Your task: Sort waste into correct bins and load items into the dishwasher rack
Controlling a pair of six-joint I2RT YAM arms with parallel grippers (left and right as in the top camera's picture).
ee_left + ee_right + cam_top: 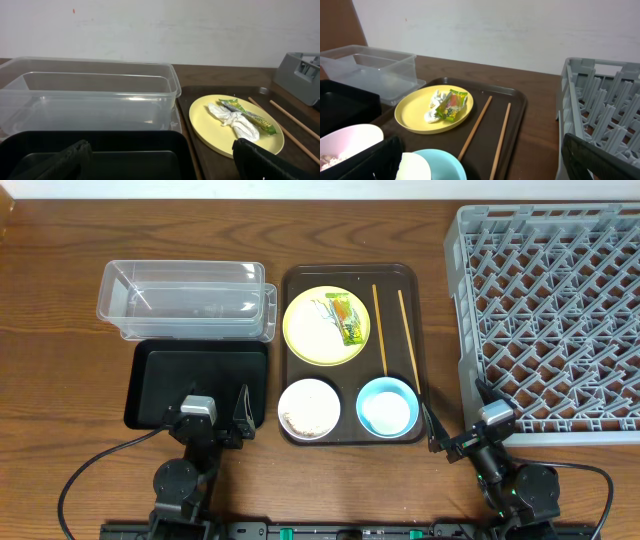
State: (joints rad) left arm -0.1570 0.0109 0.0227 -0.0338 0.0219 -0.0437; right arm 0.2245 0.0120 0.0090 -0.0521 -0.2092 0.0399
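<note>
A pale yellow plate [327,326] on the brown tray holds a crumpled white napkin [321,311] and a green-orange wrapper [347,319]; all three also show in the left wrist view [210,125] and the right wrist view [415,116]. Two chopsticks [381,328] lie right of the plate. A white bowl [308,407] holds rice scraps [297,423]. A light blue bowl [388,406] holds a small white cup [377,412]. The clear tub [185,301] and black tray [195,383] lie left. The grey rack [550,320] is right. My left gripper [213,412] and right gripper [458,420] are open and empty.
The dishes sit on a dark brown serving tray [350,276] in the middle of a wooden table. The black tray's near edge lies under my left gripper. The rack's front left corner is close to my right gripper. A white wall stands behind.
</note>
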